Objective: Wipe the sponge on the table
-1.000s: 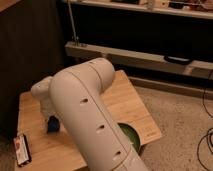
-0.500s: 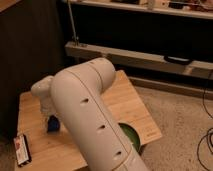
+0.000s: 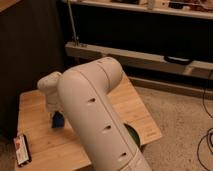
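Your pincer (image 3: 54,111), hidden low behind the arm (image 3: 95,117), sits over the sponge (image 3: 58,120) on the tabletop (image 3: 35,112), seemingly poised for wiping; whether it's clamped, you cannot tell.

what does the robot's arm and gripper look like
The arm is a thick, rounded tube in off-white, with small dark slots along its side and a bulbous wrist. The gripper, low over the light wooden table with something small and dark blue at its fingertips, is largely hidden.
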Motion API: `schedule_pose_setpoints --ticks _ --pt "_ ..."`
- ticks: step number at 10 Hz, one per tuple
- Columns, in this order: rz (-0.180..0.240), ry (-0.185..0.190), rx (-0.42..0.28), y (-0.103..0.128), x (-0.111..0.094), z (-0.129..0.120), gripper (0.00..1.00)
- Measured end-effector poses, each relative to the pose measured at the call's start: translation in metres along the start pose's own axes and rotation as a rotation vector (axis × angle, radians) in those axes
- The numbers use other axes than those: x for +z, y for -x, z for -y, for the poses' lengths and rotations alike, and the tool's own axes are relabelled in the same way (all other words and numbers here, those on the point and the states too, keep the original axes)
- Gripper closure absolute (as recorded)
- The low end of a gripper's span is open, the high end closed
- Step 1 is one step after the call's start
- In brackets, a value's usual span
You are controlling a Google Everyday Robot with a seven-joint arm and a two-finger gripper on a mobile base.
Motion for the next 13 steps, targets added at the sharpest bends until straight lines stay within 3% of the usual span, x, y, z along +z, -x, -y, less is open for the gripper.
schedule_pose_setpoints --ticks 3,5,9,13 --pt "-0.015 -0.006 0.017 -0.019 -0.001 0.023 0.64" --pt "-0.008 -0.013 0.004 -0.054 -0.005 0.029 0.64" --pt "0.001 -0.007 -0.087 -0.090 0.001 -0.009 0.64" --pt "0.021 -0.007 -0.191 -0.076 0.002 -0.050 0.64"
